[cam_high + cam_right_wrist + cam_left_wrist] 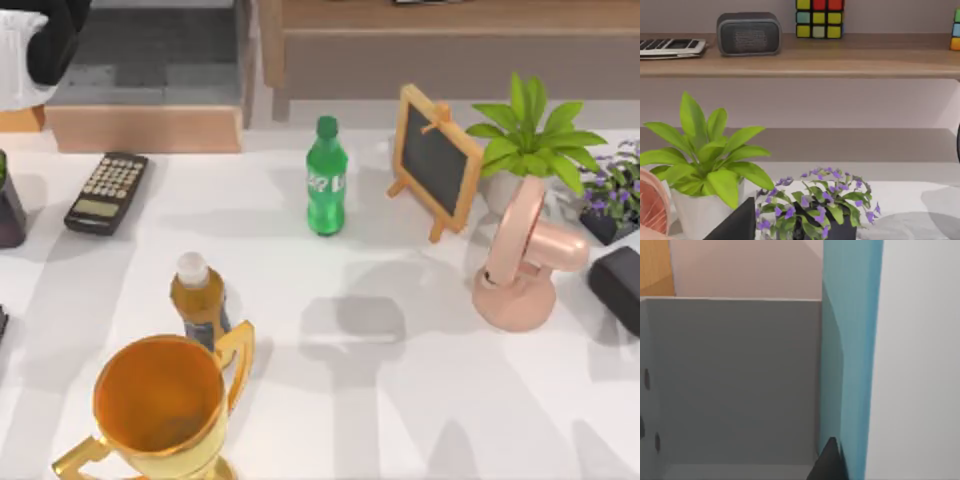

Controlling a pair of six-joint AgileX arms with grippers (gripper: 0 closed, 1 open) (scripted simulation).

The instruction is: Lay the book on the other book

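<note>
Trophy point(160, 405) of gold stands nearest, at seven o'clock on the white table point(400, 420), with an amber bottle point(200, 295) just behind it. Farther back, a green soda bottle point(326, 180) stands toward twelve, a calculator point(107, 192) at ten, a small chalkboard easel point(433, 160) at one, a pink desk fan point(525, 260) at three and a leafy potted plant point(530, 140) at two.

The left wrist view brings a tall teal slab point(852, 355) upright against a grey box wall point(735, 380), with the left gripper point(829, 462) showing as one dark tip at its foot. I take the slab for the book, though I cannot be sure; where the other book lies I cannot tell. Whether that gripper is spread or pinching I cannot tell either.

The right arm faces the plant and the purple flowers point(820, 205) — idle, by my reading.

My judgement: the task is under way, the book held in the left gripper and being carried. Next comes the rest of the carry to the other book, then laying this one on it.
</note>
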